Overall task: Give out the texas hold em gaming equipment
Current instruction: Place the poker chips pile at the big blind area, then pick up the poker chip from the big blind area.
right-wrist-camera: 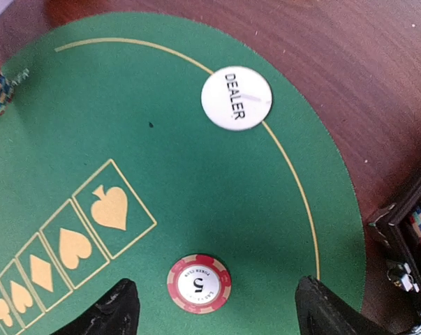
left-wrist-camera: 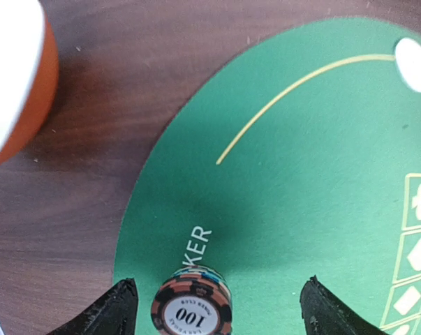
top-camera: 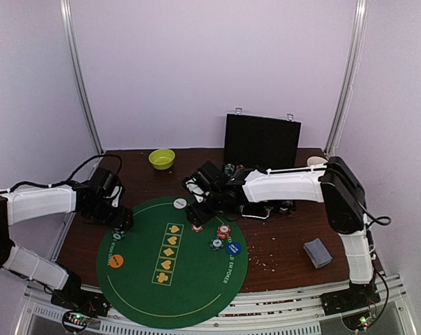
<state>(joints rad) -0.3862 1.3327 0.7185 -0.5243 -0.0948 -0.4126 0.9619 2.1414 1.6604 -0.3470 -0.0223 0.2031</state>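
While both are gaping wide, the left pincer [left-wrist-camera: 220,303] is straddling the 100 chip stack [left-wrist-camera: 193,310] at the 9 o'clock edge of the green mat [top-camera: 196,293], and the right pincer [right-wrist-camera: 216,296] the flat red 5 chip [right-wrist-camera: 199,283] near 12 o'clock. Closing off-centre would be risking toppling the stack. The fingertips [left-wrist-camera: 116,310] are in frame, showing no contact.

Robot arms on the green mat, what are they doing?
They are laying out a poker game on the round green mat. The left pincer is open over a small stack of chips topped by a 100, near the mat's edge. The right pincer is open over a single red 5 chip, near the white DEALER button. Neither touches its chips. A deck of cards lies on the table.
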